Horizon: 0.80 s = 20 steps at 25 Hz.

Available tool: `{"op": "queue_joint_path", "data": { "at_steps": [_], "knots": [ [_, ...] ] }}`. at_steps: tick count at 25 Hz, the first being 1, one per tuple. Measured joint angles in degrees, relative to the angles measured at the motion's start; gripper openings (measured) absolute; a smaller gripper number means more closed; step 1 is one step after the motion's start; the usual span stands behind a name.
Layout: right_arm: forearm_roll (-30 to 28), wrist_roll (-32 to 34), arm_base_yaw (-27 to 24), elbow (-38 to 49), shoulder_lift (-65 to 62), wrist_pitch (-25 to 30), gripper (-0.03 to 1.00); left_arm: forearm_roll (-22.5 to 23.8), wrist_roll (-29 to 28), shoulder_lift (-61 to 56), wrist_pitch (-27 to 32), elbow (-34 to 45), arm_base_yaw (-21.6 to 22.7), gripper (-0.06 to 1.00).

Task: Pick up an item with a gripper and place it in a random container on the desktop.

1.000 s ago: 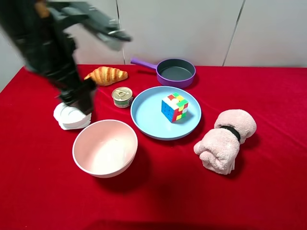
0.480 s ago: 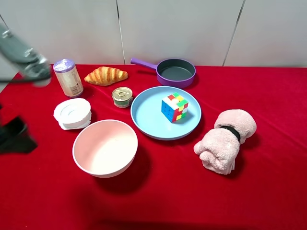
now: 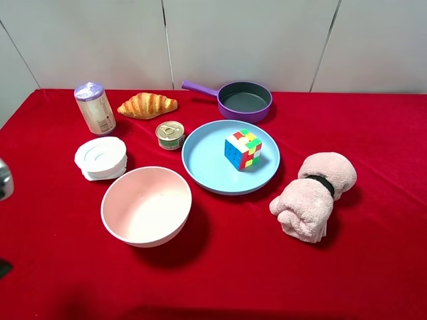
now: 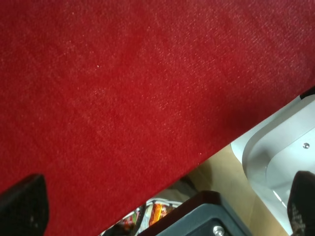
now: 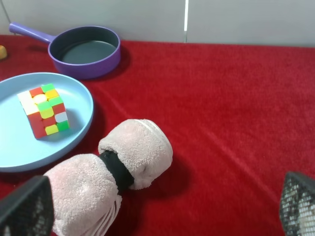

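Note:
The puzzle cube (image 3: 243,149) sits on the light-blue plate (image 3: 207,163) at the middle of the red desktop (image 3: 373,133). The right wrist view shows the cube (image 5: 44,110) on the plate (image 5: 15,142) too. My left gripper (image 4: 162,206) is open and empty, over the table's edge, far from the cube. Only a grey bit of the left arm (image 3: 3,179) shows at the left edge of the exterior view. My right gripper (image 5: 162,209) is open and empty, high over the cloth, with the plate beyond it; it is out of the exterior view.
A pink bowl (image 3: 146,205) stands left of the plate, a purple pan (image 3: 245,100) behind it, a rolled pink towel (image 3: 312,195) to its right. A croissant (image 3: 147,105), a tin can (image 3: 170,135), a white lidded dish (image 3: 101,158) and a purple-capped jar (image 3: 95,108) are at the back left.
The left arm has swung from over the back left of the table off to the left and almost out of view, uncovering the jar. The cube has stayed on the plate.

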Motion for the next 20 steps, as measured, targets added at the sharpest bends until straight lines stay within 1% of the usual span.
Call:
{"op": "queue_joint_path", "data": {
  "at_steps": [4,6,8,11,13,17,20],
  "knots": [
    [0.0,0.0,0.0,0.0,0.0,0.0,0.69,0.0,-0.1,-1.7,-2.9,2.6,0.0,0.96],
    [0.0,0.0,0.0,0.0,0.0,0.0,0.69,-0.1,-0.1,-2.1,-3.2,3.3,0.2,0.96],
    [0.0,0.0,0.0,0.0,0.0,0.0,0.69,-0.5,-0.1,-3.3,-3.0,4.0,1.4,0.96],
    [0.0,0.0,0.0,0.0,0.0,0.0,0.69,-1.5,0.6,-6.8,-2.6,4.4,4.1,0.96],
    [0.0,0.0,0.0,0.0,0.0,0.0,0.69,-2.3,1.8,-10.2,-2.7,4.4,6.8,0.96],
    [0.0,0.0,0.0,0.0,0.0,0.0,0.69,-2.6,2.2,-18.2,-2.5,4.4,12.4,0.96],
    [0.0,0.0,0.0,0.0,0.0,0.0,0.69,-2.6,2.2,-23.8,-2.5,4.4,15.4,0.96]
  ]
}}
